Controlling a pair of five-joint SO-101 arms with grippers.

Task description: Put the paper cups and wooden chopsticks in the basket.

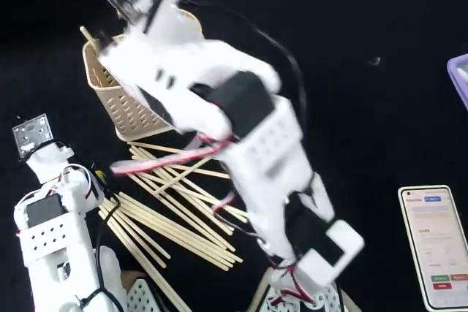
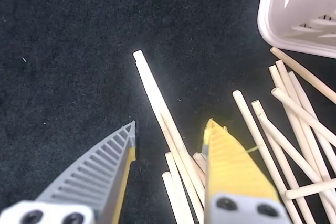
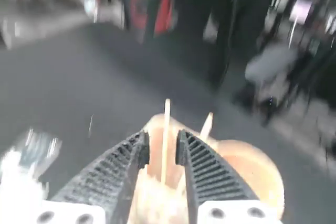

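Loose wooden chopsticks point(image 1: 175, 206) lie fanned on the black table in front of the beige slatted basket point(image 1: 124, 104). My left gripper point(image 2: 170, 123) hangs open low over the pile's near end, with the long chopstick point(image 2: 157, 103) running between its fingers; the basket's corner point(image 2: 299, 17) is just beyond. My right arm point(image 1: 241, 129) stretches across to the basket. My right gripper point(image 3: 163, 148) is above the basket point(image 3: 247, 166), narrowly open. A chopstick point(image 3: 166, 129) stands upright in the gap without visibly touching the fingers. A second stick point(image 3: 206, 127) leans beside it.
A phone point(image 1: 435, 246) lies at the right front of the table and a purple object point(image 1: 459, 78) sits at the right edge. The left arm's base point(image 1: 55, 239) stands at the front left.
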